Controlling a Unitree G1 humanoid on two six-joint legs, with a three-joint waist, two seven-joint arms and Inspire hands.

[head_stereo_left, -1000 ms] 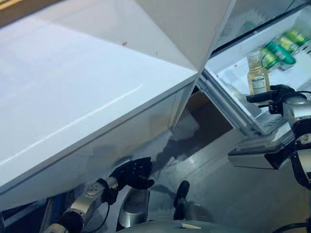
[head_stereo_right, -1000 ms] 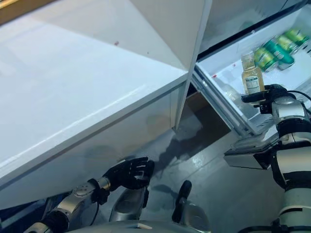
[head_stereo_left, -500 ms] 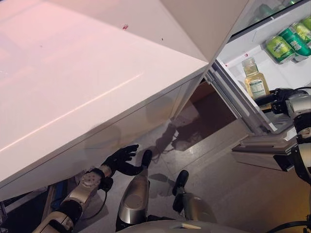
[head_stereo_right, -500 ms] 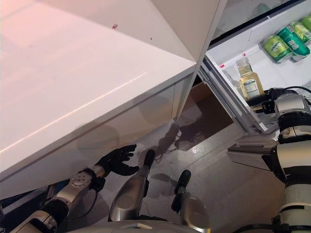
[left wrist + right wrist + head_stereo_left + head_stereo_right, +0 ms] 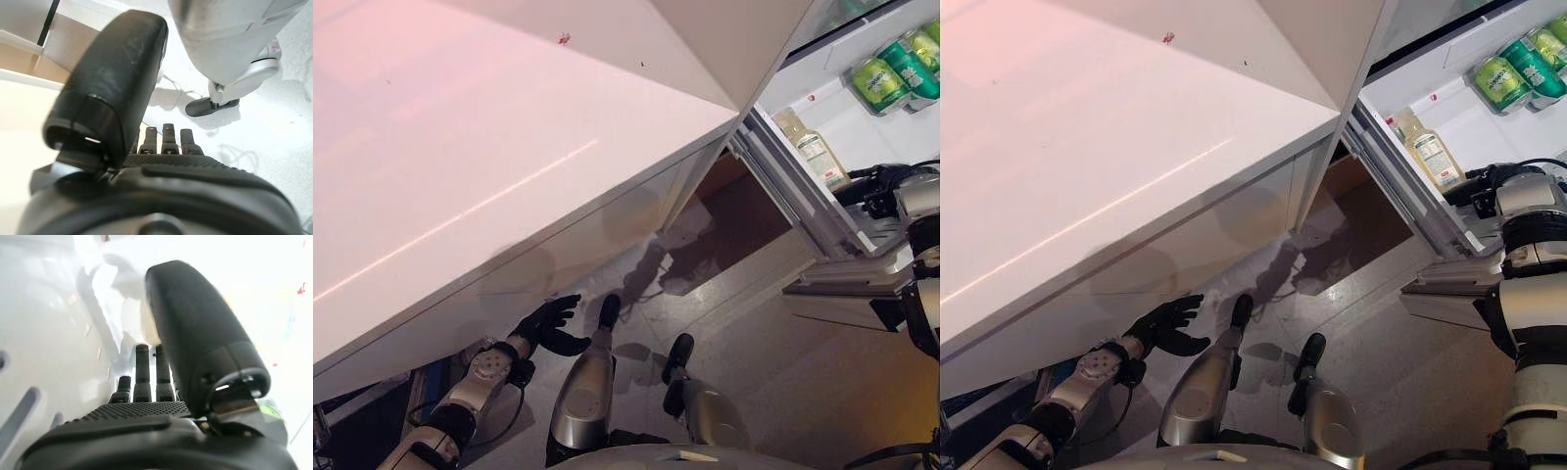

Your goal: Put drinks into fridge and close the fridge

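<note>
I see a glossy white fridge door [image 5: 499, 147], smooth enough to reflect light. The bottle [image 5: 1427, 149] looks like clear plastic with a paper label. The green cans [image 5: 891, 73] shine like metal. The floor [image 5: 773, 343] is grey and slightly glossy.

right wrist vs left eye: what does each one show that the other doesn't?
Only the right wrist view: the right robot hand from close up, fingers straight and holding nothing, pointed into the white fridge interior.

Only the left eye view: the left robot hand open low by the floor, the white counter, the green cans on the fridge shelf, and the bottle of yellowish drink leaning in the fridge, its lower end right at the right hand's fingers.

Both: the right robot hand at the open fridge.
</note>
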